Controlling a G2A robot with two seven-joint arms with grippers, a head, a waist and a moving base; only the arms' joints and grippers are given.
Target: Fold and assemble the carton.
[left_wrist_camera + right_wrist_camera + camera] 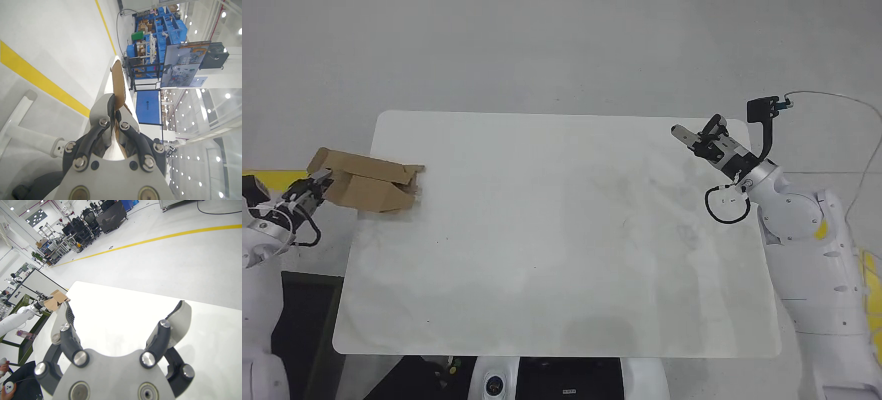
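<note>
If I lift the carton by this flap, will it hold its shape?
Probably not: the carton is thin, half-folded cardboard, so it likely hinges at creases. It looks light. The left gripper pinches only an edge flap, so it may swing.

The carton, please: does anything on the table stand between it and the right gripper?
Nothing visible does. The right gripper hangs open across the table from the carton, which the left gripper grips at the table's left edge.

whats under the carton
The carton lies partly over the table edge; its outer end overhangs the floor, clamped in the left gripper. The surface directly beneath is covered.
</note>
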